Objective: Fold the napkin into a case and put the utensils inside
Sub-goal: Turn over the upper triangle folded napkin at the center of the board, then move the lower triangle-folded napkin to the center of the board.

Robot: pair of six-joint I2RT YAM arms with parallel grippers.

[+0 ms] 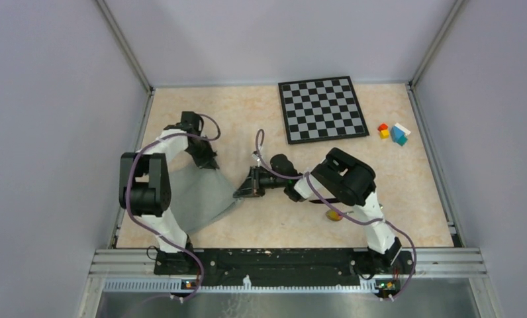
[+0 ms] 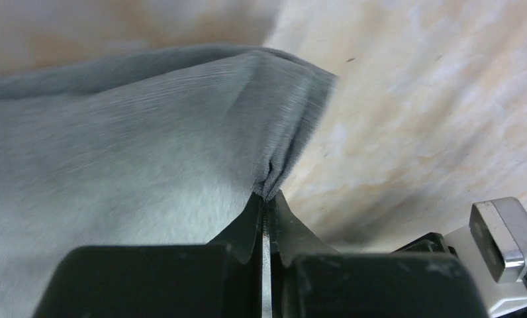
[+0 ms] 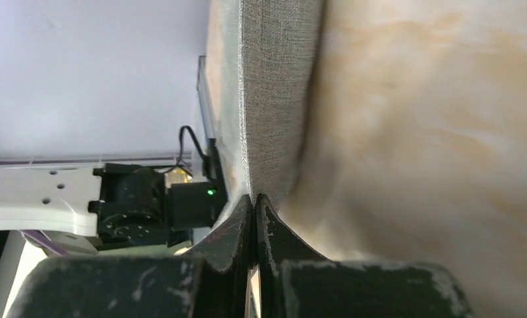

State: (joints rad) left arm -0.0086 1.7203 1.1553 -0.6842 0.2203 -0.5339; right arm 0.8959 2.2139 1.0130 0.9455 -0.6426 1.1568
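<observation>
The grey-green napkin [image 1: 198,192] lies on the table's left part, lifted at two corners. My left gripper [image 1: 206,163] is shut on its far corner, and the cloth [image 2: 148,146] bunches at the fingertips in the left wrist view. My right gripper [image 1: 239,192] is shut on its right corner, and the cloth edge [image 3: 274,99] rises from the closed jaws in the right wrist view. A small yellow-red piece, likely the spoon bowl [image 1: 334,215], shows under the right arm. The knife is partly hidden. No folded case shows.
The black-and-white chessboard [image 1: 322,109] lies at the back centre. Small coloured blocks [image 1: 393,132] sit at the back right. A metal rail [image 1: 287,260] runs along the near edge. Grey walls close in the left, right and back sides.
</observation>
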